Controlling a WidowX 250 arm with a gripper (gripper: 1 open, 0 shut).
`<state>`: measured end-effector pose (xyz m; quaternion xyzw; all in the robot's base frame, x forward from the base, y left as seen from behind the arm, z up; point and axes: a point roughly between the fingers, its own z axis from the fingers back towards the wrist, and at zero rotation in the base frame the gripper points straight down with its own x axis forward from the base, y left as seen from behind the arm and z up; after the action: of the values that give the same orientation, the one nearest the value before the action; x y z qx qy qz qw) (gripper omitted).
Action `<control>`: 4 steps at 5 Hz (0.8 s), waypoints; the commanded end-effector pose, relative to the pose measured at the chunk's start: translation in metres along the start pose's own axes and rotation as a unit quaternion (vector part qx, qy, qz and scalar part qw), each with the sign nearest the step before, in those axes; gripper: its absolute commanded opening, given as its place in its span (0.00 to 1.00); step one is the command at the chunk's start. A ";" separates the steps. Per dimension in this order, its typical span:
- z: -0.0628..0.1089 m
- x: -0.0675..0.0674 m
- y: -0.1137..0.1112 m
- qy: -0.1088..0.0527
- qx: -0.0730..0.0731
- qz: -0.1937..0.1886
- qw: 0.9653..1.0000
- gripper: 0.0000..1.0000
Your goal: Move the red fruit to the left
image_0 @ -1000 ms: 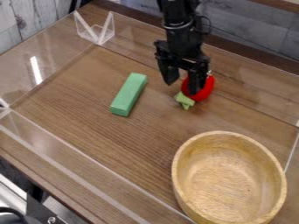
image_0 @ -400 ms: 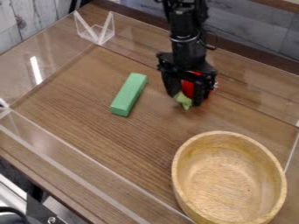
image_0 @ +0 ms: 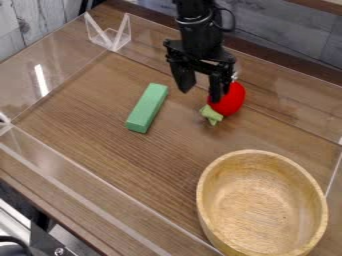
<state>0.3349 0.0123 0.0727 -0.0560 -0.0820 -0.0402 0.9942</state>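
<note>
The red fruit (image_0: 229,98) is a small red strawberry-like toy with a light-green leafy cap at its lower left. It lies on the wooden table (image_0: 120,170) right of centre. My gripper (image_0: 199,82) hangs just left of and above the fruit. Its fingers (image_0: 178,78) are spread open and hold nothing. The right fingertip is close to the fruit's left side.
A flat green rectangular block (image_0: 147,106) lies left of the gripper. A wooden bowl (image_0: 262,208) stands at the front right. Clear plastic walls (image_0: 40,78) ring the table, with a clear bracket (image_0: 107,32) at the back left.
The gripper was down around the fruit 0.4 s ago. It has since risen and shifted left, open, and the fruit lies uncovered to its right.
</note>
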 end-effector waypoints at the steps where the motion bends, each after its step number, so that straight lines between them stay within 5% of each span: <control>1: 0.013 0.019 -0.002 -0.021 0.009 -0.004 1.000 1.00; 4: 0.004 0.034 -0.011 0.007 0.007 -0.034 0.999 1.00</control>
<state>0.3570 0.0009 0.0663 -0.0521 -0.0490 -0.0659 0.9953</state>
